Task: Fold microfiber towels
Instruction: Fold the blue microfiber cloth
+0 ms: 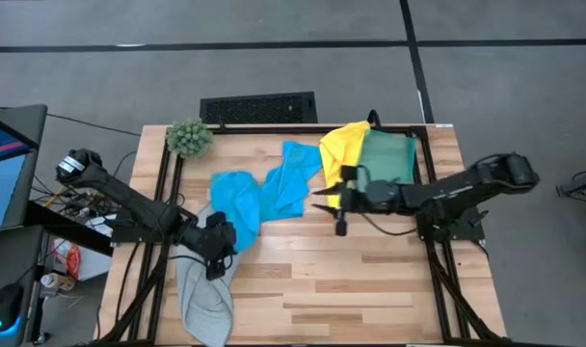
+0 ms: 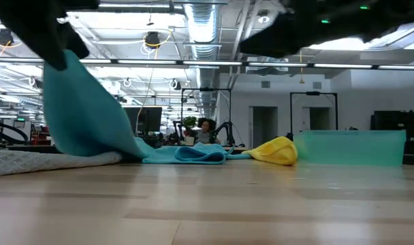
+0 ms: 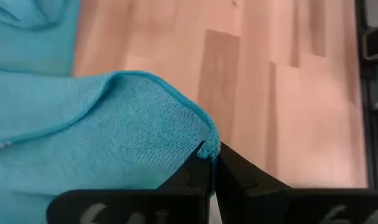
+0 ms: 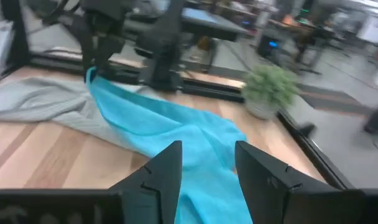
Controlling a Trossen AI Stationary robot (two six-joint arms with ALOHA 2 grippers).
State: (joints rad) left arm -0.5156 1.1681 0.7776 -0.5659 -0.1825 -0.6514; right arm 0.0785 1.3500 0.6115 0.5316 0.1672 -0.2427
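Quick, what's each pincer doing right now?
Left pincer: closed on a corner of a blue towel, lifted off the table.
Right pincer: open, holding nothing, hovering mid-table.

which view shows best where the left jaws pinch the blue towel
The left wrist view: the left gripper is shut on the blue towel at its corner, close up. The high view shows that gripper from above, pinch hidden. The low view shows the towel lifted. The right wrist view shows it from afar.
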